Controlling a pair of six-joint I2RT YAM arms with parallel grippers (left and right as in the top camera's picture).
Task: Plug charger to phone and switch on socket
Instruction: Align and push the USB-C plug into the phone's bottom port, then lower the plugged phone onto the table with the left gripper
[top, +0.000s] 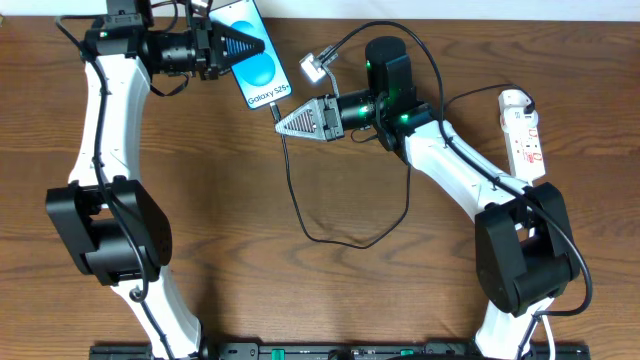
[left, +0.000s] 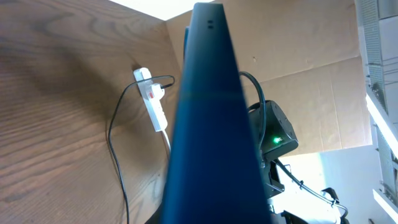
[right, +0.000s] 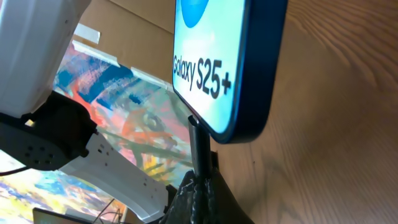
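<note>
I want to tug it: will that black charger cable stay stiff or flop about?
Probably floppy: the charger cable lies in a loose loop on the table. Likely light too, being so thin.

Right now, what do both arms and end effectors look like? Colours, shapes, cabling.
Left arm and right arm: white links, bulky black joint housings, thin black cables running along them. Small green lights glow on the right arm's wrist housing. Left end effector: black, with tapered triangular fingers. Right end effector: same wedge shape, ribbed, pale grey from overhead.
</note>
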